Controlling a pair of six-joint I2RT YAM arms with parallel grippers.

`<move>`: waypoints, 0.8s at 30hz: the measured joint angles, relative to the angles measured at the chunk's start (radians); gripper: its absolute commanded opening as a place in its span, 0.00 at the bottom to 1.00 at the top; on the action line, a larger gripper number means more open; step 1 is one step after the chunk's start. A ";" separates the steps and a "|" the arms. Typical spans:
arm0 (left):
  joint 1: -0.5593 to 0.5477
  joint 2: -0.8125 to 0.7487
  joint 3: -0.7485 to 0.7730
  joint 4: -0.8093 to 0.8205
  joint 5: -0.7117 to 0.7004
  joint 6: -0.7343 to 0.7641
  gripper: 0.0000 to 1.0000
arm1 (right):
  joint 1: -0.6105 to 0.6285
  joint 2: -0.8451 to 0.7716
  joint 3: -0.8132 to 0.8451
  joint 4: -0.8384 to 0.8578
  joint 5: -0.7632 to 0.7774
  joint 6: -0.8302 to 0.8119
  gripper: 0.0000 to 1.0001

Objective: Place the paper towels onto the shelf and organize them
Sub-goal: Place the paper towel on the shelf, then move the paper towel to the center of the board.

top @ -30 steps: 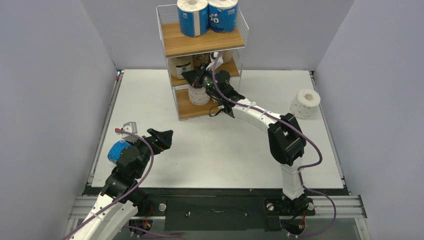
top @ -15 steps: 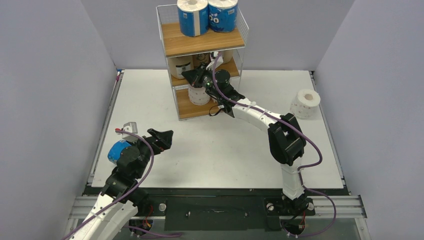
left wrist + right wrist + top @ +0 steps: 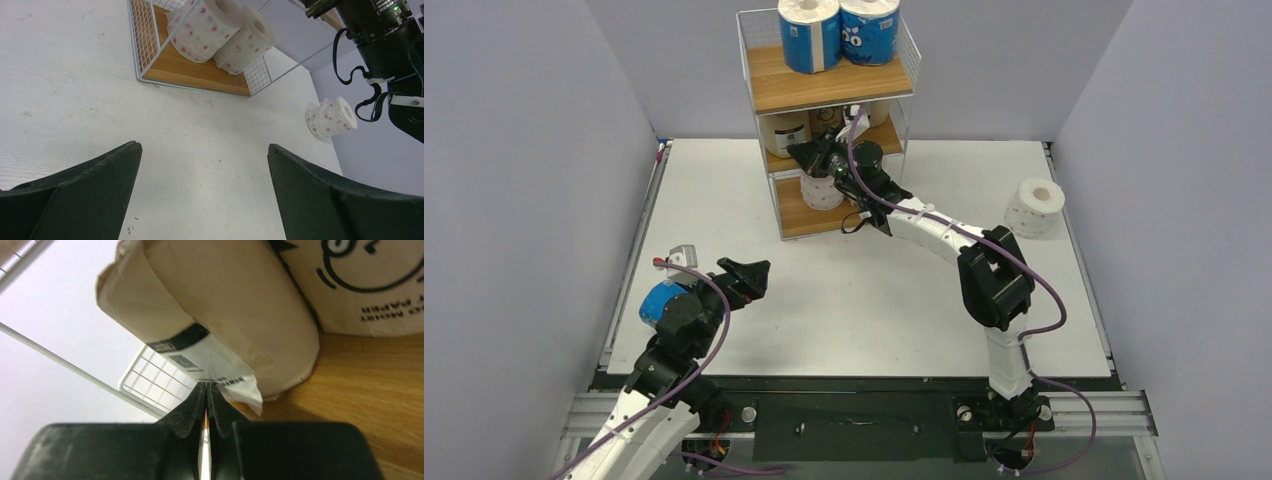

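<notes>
Tan-brown wrapped paper towel roll point(image 3: 225, 305) on wooden wire-frame shelf point(image 3: 365, 365) | right gripper point(image 3: 206, 390) pressed together at its label flap | left gripper point(image 3: 202, 147) spread wide, empty

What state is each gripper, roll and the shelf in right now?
shelf, upright, rolls on all three tiers.
blue rolls, two upright on the top tier.
tan roll, wrapped, on the middle tier.
white rolls, two on the bottom tier.
loose white roll, upright on the table, unshelved.
left gripper, open, empty.
right gripper, shut, tips against the tan roll's wrap.
</notes>
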 measured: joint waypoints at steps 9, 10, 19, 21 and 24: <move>0.000 -0.006 0.000 0.000 0.007 -0.009 0.98 | -0.007 -0.104 -0.133 -0.022 -0.004 -0.010 0.14; 0.000 -0.005 0.000 -0.002 0.008 -0.010 0.97 | -0.007 -0.130 -0.149 -0.030 -0.004 -0.014 0.19; 0.000 0.001 0.062 -0.059 0.003 -0.008 0.97 | -0.003 -0.486 -0.358 -0.089 0.009 -0.082 0.49; 0.000 -0.001 0.066 -0.061 0.000 -0.009 0.97 | 0.003 -0.575 -0.414 -0.108 0.028 -0.103 0.51; 0.000 -0.002 0.068 -0.079 -0.008 -0.012 0.97 | 0.023 -0.679 -0.486 -0.146 0.058 -0.136 0.52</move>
